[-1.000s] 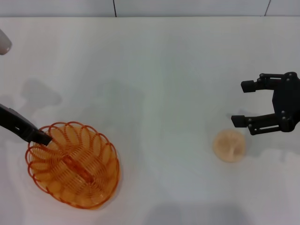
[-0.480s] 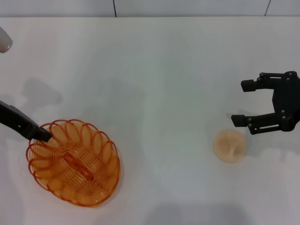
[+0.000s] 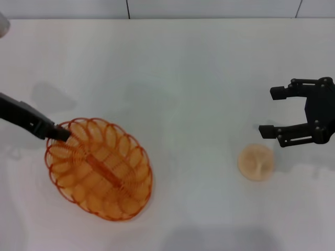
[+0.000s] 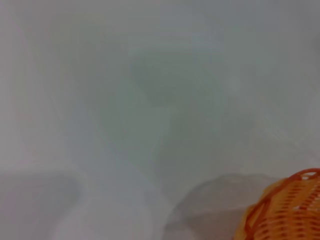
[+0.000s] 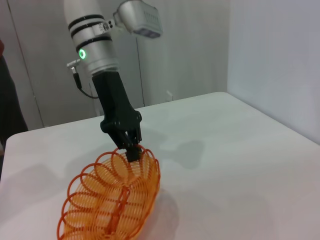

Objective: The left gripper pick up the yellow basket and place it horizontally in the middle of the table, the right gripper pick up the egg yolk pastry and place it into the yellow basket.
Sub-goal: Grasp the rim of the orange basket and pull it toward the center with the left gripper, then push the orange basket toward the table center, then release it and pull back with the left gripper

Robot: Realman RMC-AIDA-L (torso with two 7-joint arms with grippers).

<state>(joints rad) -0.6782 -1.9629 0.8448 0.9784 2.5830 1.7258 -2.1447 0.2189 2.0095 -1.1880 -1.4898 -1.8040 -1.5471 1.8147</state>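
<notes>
The yellow basket [image 3: 99, 168], an oval of orange looped wire, hangs tilted at the left of the table [image 3: 183, 78], its rim end pinched by my left gripper [image 3: 58, 133]. In the right wrist view the left gripper [image 5: 131, 150] is shut on the basket [image 5: 112, 200] rim, and the basket leans with one end raised. A corner of the basket [image 4: 287, 210] shows in the left wrist view. The egg yolk pastry [image 3: 256, 162], a small pale bun, lies at the right. My right gripper [image 3: 275, 111] hovers open just beyond and to the right of it, empty.
A white cylindrical piece [image 3: 2, 23] of the left arm shows at the far left edge. Walls and a door stand behind the table [image 5: 240, 165] in the right wrist view.
The left gripper has carried the basket to the right and slightly away from the front edge, with the basket turning a little. The right gripper and pastry have stayed put.
</notes>
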